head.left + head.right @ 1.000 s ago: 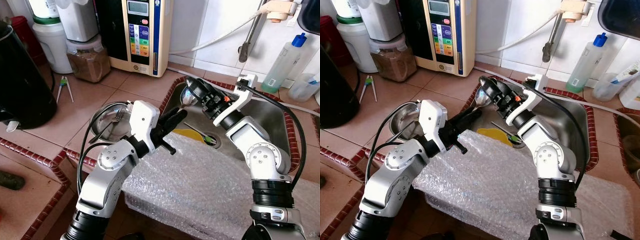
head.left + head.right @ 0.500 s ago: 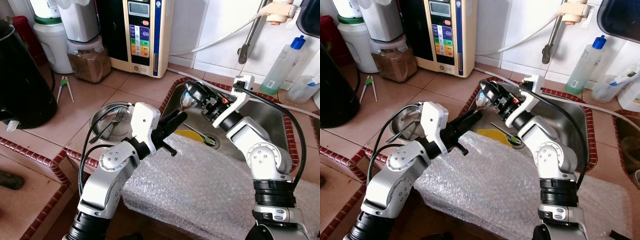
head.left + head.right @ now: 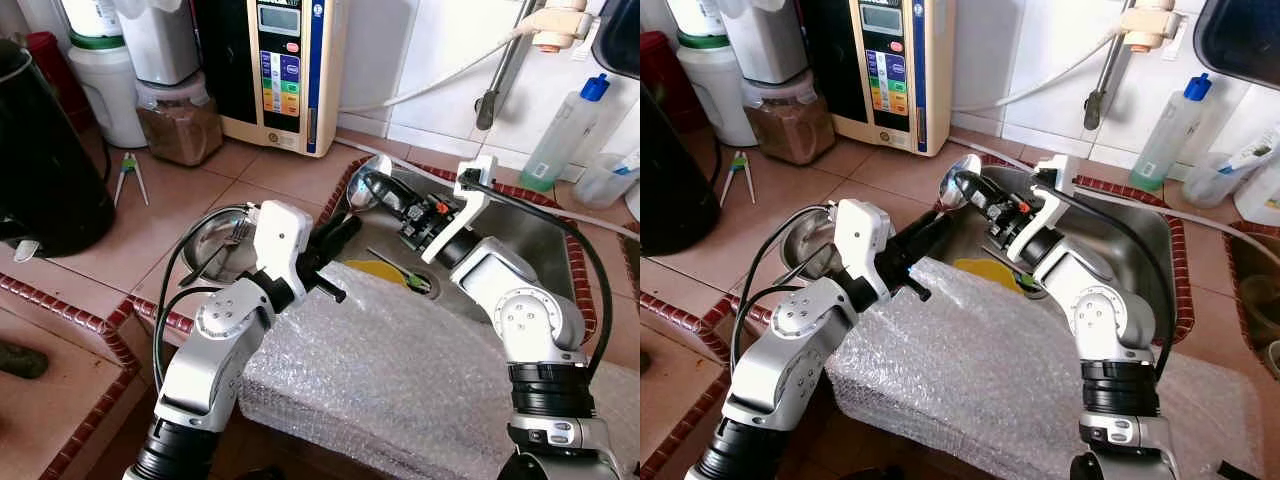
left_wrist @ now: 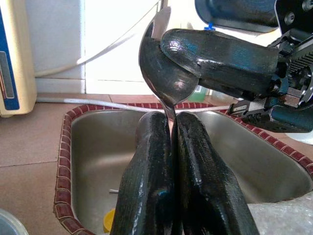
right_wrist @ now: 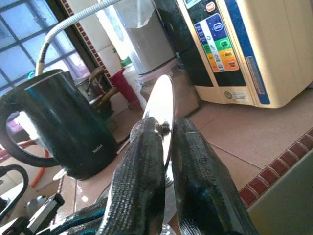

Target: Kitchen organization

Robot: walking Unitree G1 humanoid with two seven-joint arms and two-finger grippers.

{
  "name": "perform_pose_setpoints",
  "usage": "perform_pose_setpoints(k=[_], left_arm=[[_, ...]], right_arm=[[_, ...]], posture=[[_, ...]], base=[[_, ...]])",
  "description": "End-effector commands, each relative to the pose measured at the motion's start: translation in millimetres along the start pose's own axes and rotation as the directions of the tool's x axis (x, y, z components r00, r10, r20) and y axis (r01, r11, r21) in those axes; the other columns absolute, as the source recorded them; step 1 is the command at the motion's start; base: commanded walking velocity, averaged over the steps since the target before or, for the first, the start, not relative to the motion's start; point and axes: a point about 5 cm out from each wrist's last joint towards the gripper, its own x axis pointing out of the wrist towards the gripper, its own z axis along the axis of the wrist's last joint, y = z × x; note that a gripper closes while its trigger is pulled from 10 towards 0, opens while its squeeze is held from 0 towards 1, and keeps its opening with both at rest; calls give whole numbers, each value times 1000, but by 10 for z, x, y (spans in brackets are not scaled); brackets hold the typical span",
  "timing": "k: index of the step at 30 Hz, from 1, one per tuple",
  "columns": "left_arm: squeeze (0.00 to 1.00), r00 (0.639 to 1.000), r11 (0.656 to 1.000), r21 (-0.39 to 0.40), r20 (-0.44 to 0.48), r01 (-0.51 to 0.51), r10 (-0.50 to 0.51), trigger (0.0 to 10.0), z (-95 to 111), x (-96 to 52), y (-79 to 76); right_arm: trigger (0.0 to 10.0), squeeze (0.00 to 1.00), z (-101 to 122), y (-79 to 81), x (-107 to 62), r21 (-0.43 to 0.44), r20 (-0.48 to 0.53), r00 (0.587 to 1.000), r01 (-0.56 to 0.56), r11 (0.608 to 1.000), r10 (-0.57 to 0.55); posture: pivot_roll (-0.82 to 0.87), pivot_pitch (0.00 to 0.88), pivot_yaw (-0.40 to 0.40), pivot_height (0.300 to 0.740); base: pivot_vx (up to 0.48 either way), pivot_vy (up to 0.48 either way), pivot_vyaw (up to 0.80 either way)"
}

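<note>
Gripping one spoon (image 3: 962, 180), both the left tool (image 3: 335, 233) and right tool (image 3: 378, 187) are closed on it.

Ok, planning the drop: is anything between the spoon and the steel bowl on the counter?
Yes: my left arm's gripper and the sink rim are between spoon and steel bowl, which holds a fork. Left end effector and right end effector both grip the spoon.

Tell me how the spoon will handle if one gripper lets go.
The spoon looks like polished metal: probably stiff and light, but slippery. The left gripper pinches only its thin neck, so it may pivot once the right gripper releases the bowl.
</note>
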Motion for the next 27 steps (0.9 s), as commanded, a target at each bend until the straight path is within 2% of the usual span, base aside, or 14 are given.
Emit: perform_pose_setpoints(k=[1, 10, 11, 12, 13, 14, 15, 16, 18, 21, 23, 24, 25, 27], left_arm=[[0, 999, 999, 19, 44, -26, 25, 4980, 90, 8, 36], [0, 1000, 1000, 12, 29, 6, -6, 4588, 69, 6, -8], [0, 1000, 1000, 4, 24, 20, -20, 6078, 60, 3, -23], [0, 999, 1000, -1, 19, 31, -31, 9373, 53, -1, -35], [0, 999, 1000, -1, 19, 31, -31, 9373, 53, -1, -35], [98, 999, 999, -7, 14, 48, -48, 10000, 43, -8, -55], [98, 999, 999, -9, 12, 53, -53, 10000, 40, -9, -62], [1000, 999, 999, 7, 5, 40, -40, 10000, 31, -9, -56], [1000, 1000, 999, 39, -7, 30, -30, 10000, 14, -7, -51], [1000, 996, 994, 74, -36, 83, -81, 10000, -30, -35, -83], [1000, 988, 984, 100, -74, 144, -137, 10000, -70, -72, -99], [1000, 983, 979, 110, -87, 172, -163, 10000, -76, -82, -102], [1000, 983, 979, 110, -87, 172, -163, 10000, -76, -82, -102], [1000, 980, 976, 115, -93, 186, -176, 10000, -69, -82, -96]], right_arm=[[0, 0, 19, -90, -57, -18, 7, 998, 67, 998, -67], [0, 0, 9, -168, -75, -22, 31, 990, 138, 990, -137], [0, 0, 9, -174, -74, -23, 36, 989, 147, 989, -146], [0, 0, 11, -180, -74, -22, 40, 987, 155, 988, -154], [0, 0, 11, -180, -74, -22, 40, 987, 155, 988, -154], [0, 0, 17, -195, -72, -23, 47, 984, 170, 985, -169], [0, 0, 21, -204, -71, -23, 50, 983, 177, 984, -175], [0, 0, 29, -219, -71, -22, 56, 981, 190, 982, -188], [0, 0, 43, -240, -71, -18, 66, 976, 208, 978, -207], [0, 0, 70, -286, -73, -14, 83, 966, 245, 969, -244], [0, 0, 112, -354, -68, -27, 119, 944, 313, 949, -308], [0, 0, 170, -414, -84, -40, 165, 917, 374, 926, -363], [0, 0, 170, -414, -84, -40, 165, 917, 374, 926, -363], [0, 0, 238, -469, -116, -48, 214, 885, 431, 901, -413]], posture=[[-71, 23, -33, 740], [-67, 33, -23, 740], [-66, 33, -23, 740], [-66, 34, -23, 740], [-66, 34, -23, 740], [-66, 34, -22, 740], [-65, 34, -22, 740], [-65, 33, -22, 740], [-62, 31, -24, 740], [-52, 29, -24, 740], [-50, 28, -18, 740], [-47, 26, -9, 740], [-47, 26, -9, 740], [-46, 26, -3, 740]], base=[[0, 0, 0], [0, 0, 0], [0, 0, 0], [0, 0, 0], [0, 0, 0], [0, 0, 0], [0, 0, 0], [0, 0, 0], [0, 0, 0], [0, 0, 0], [0, 0, 0], [0, 0, 0], [0, 0, 0], [0, 0, 0]])
